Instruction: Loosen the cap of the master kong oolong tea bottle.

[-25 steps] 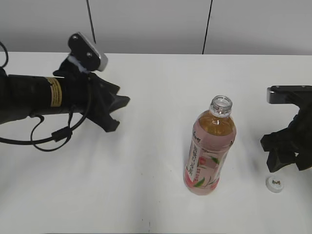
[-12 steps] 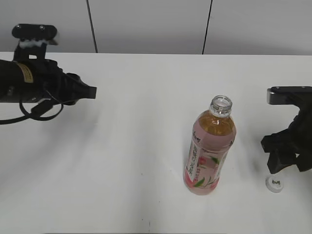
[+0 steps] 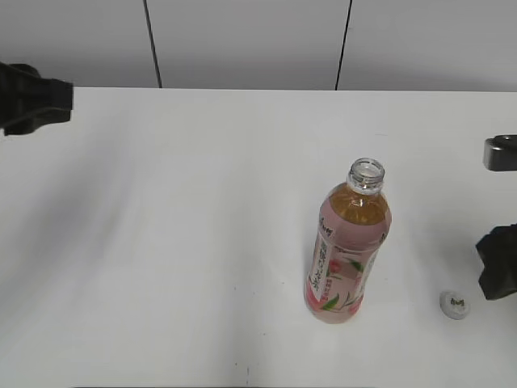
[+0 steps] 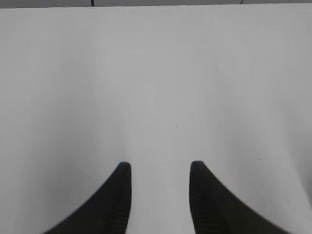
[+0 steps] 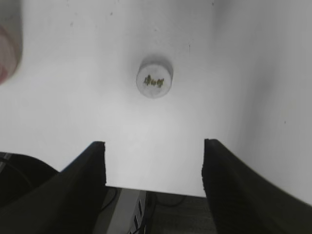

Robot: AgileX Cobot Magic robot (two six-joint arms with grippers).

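Note:
The oolong tea bottle point(image 3: 349, 246) stands upright right of the table's middle, its neck open with no cap on it. A blurred edge of it shows in the right wrist view point(image 5: 9, 46). The white cap point(image 3: 455, 305) lies on the table to the bottle's right, logo up, and shows in the right wrist view point(image 5: 154, 81). My right gripper point(image 5: 154, 145) is open and empty, just right of the cap, at the exterior view's right edge point(image 3: 501, 271). My left gripper point(image 4: 160, 166) is open and empty over bare table, at the exterior view's far left edge point(image 3: 32, 105).
The white table point(image 3: 202, 242) runs to a front edge that shows below my right fingers in the right wrist view point(image 5: 146, 187), with cables beneath. A grey panelled wall point(image 3: 242, 40) stands behind the table.
My left arm has pulled back to the far left, almost out of the exterior view. My right gripper has moved right, away from the cap. Bottle and cap have not moved.

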